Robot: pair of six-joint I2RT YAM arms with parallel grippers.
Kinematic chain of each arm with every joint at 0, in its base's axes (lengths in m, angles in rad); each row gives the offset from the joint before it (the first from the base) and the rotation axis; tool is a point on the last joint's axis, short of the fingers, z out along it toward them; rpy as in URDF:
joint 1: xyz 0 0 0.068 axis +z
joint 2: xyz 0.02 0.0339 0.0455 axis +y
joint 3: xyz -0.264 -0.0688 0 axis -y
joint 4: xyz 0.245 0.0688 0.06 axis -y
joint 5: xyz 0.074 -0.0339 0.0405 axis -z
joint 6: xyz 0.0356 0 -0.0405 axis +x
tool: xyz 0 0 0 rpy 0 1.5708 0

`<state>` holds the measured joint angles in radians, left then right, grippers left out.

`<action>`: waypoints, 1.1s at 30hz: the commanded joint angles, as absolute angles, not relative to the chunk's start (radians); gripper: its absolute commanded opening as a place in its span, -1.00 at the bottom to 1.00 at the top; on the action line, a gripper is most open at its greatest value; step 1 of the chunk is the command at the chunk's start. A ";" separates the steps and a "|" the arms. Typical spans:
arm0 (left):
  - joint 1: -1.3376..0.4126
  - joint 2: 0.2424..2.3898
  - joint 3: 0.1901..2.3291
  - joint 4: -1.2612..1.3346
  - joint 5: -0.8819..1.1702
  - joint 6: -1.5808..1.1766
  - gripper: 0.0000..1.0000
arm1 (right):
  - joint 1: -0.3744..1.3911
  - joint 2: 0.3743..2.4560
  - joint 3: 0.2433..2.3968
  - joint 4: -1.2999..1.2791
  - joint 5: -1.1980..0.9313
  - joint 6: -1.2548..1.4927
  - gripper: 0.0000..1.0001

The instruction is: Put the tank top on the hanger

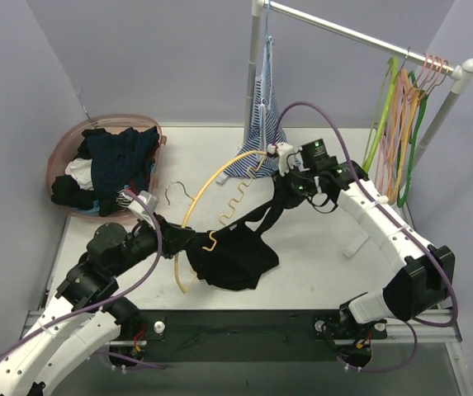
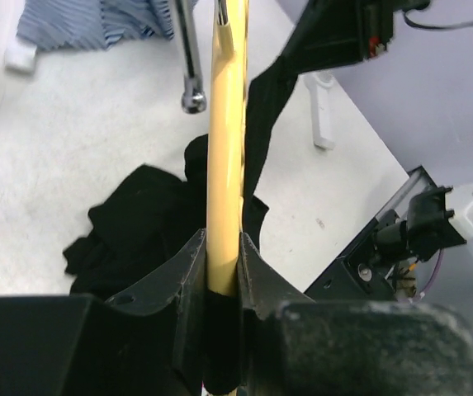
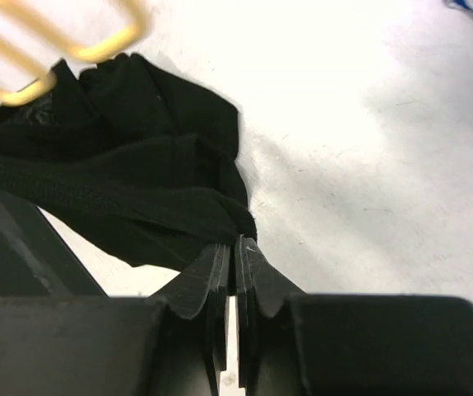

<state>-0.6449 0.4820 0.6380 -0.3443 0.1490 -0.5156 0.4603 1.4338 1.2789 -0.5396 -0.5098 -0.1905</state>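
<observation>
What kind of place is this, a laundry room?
Probably a lab mock-up of one: a white table between plain grey screens, a clothes rail with coloured hangers, and a basket of clothes.

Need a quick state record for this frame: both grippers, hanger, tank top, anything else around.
left gripper: shut on the hanger, yellow bar between its fingers
right gripper: shut on a strap of the tank top
tank top: held up with its body hanging down, strap pulled up
hanger: overlaps the tank top; threaded or not, cannot tell
striped garment: hanging from the rail
basket: far left, clothes inside
spare hangers: right end of rail
</observation>
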 commanded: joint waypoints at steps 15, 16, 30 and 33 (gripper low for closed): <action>-0.635 0.509 0.781 -0.311 0.385 -0.141 -1.00 | 0.259 1.373 1.548 -0.597 -0.405 -0.081 -1.00; -0.635 0.505 0.772 -0.283 0.367 -0.149 -1.00 | 0.255 1.376 1.545 -0.595 -0.422 -0.075 -1.00; -0.635 0.425 0.677 -0.015 0.118 -0.341 -1.00 | 0.282 1.350 1.321 -0.534 -0.818 -0.066 -1.00; -0.635 0.417 0.664 0.038 0.143 -0.341 -1.00 | 0.307 1.354 1.302 -0.532 -0.787 -0.067 -1.00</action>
